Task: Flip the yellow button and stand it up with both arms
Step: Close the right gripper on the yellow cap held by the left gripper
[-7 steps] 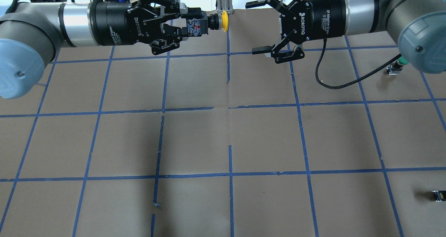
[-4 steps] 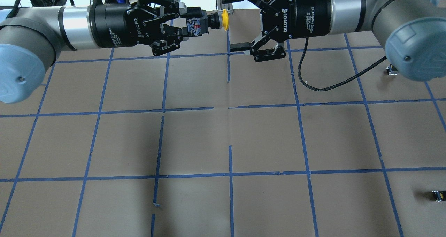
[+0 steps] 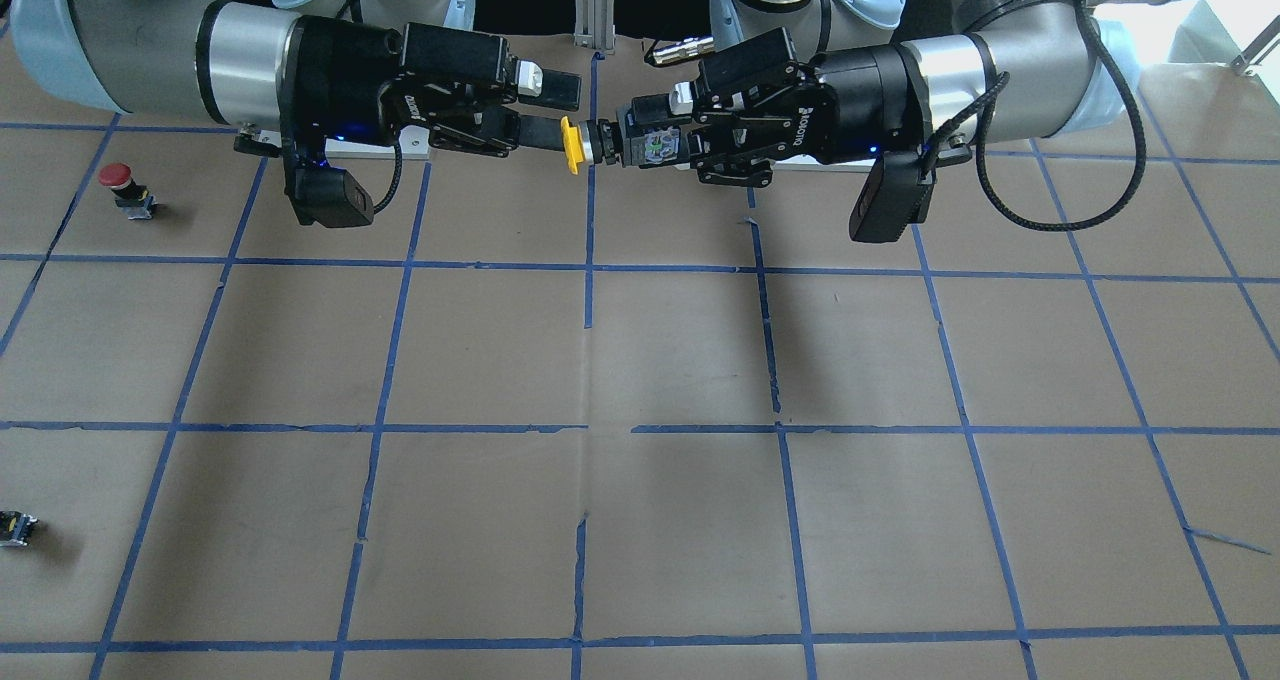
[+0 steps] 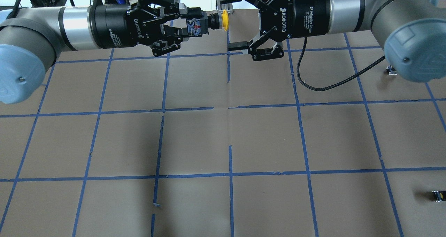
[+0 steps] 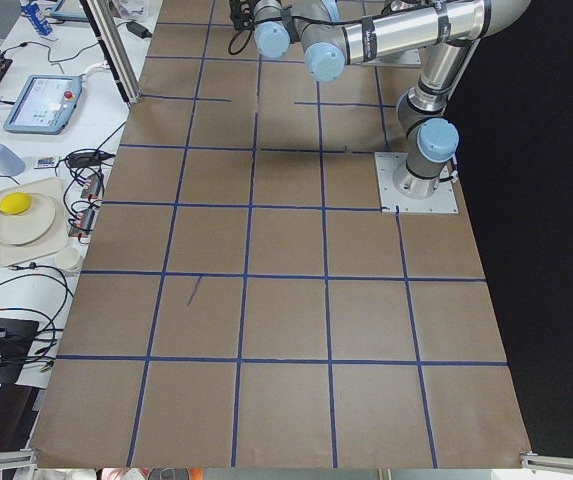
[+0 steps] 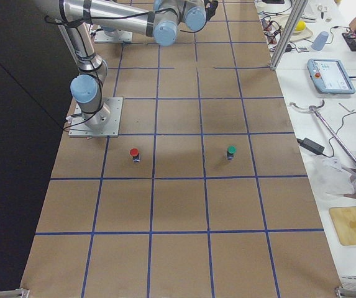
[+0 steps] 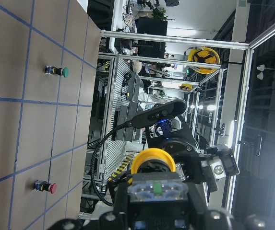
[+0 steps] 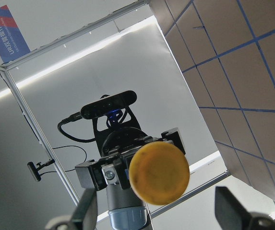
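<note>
Yellow button (image 4: pixel 213 21): held clear of the table (image 4: pixel 264 132), at top centre of the overhead view, just above the vertical blue tape line. It is pinched by its boxy body between the fingers of the left gripper (image 4: pixel 191 25), which enters from the upper left of that frame.

Long axis: horizontal, running left to right across the overhead frame. The yellow cap is pointed toward the right of the frame, straight at the right gripper (image 4: pixel 232 22).

Right gripper: spread wide. In the overhead view one finger is seen above the cap and one below it, so the cap lies at the mouth of the opening. In the right wrist view the cap is seen face-on at lower centre, between the two fingers (image 8: pixel 231 208) at the lower corners. Whether any finger touches the cap cannot be told; in the front-facing view one fingertip is just beside it.

Step judged: hand-over from left to right, grasp not yet made. The cap end is nearest the right gripper, and the body end is taken up by the left. The next closing is judged to depend on the cap or neck being centred between the spread fingers along this shared horizontal line.

Also noted: a red button (image 3: pixel 117 175) at left of the front-facing view, well apart.
</note>
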You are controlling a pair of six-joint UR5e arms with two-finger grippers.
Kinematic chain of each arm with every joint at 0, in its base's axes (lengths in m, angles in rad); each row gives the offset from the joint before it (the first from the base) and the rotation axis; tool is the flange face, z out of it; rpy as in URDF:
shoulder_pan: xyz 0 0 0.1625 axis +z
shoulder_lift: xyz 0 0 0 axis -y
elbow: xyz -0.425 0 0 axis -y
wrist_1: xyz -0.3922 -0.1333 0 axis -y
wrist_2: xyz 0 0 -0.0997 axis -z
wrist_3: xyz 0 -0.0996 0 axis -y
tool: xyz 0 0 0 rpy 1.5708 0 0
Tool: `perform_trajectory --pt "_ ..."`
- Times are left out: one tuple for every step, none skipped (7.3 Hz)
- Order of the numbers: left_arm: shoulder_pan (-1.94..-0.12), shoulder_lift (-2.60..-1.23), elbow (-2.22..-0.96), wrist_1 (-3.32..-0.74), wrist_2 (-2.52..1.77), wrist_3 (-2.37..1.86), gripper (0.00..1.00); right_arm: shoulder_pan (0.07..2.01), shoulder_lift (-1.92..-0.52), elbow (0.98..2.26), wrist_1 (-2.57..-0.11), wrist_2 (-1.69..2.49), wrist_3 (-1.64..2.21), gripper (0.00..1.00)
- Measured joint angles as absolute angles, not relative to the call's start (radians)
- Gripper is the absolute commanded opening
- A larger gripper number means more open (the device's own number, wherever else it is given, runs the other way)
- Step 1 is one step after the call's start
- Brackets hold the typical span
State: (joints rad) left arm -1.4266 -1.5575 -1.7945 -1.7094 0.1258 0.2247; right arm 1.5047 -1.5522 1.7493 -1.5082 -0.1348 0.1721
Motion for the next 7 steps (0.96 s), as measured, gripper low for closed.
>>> perform_trajectory --pt "-1.427 -1.559 -1.794 -1.709 0.130 0.225 0.09 1.505 -1.542 1.751 -1.531 -0.134 0.173 0.87" --pt "-1.427 -1.559 -1.794 -1.708 0.132 0.224 0.09 1.505 -1.537 1.753 -1.548 -0.134 0.173 0.81" --pt "-1.427 -1.559 -1.793 -1.708 0.133 0.223 0.09 1.505 -1.534 1.754 -1.561 -0.133 0.174 0.81" --pt "-1.427 -1.560 -1.793 -1.707 0.132 0.223 0.09 1.505 -1.528 1.754 -1.574 -0.132 0.174 0.80" --pt "-1.427 -1.562 -1.793 -1.707 0.132 0.224 0.09 1.505 -1.524 1.755 -1.582 -0.132 0.172 0.68" --pt "-1.427 -1.564 -1.793 -1.707 0.132 0.224 0.09 1.505 -1.522 1.756 -1.586 -0.133 0.170 0.53" --pt "-1.427 -1.567 -1.793 -1.707 0.132 0.225 0.09 1.505 -1.521 1.756 -1.591 -0.133 0.167 0.38"
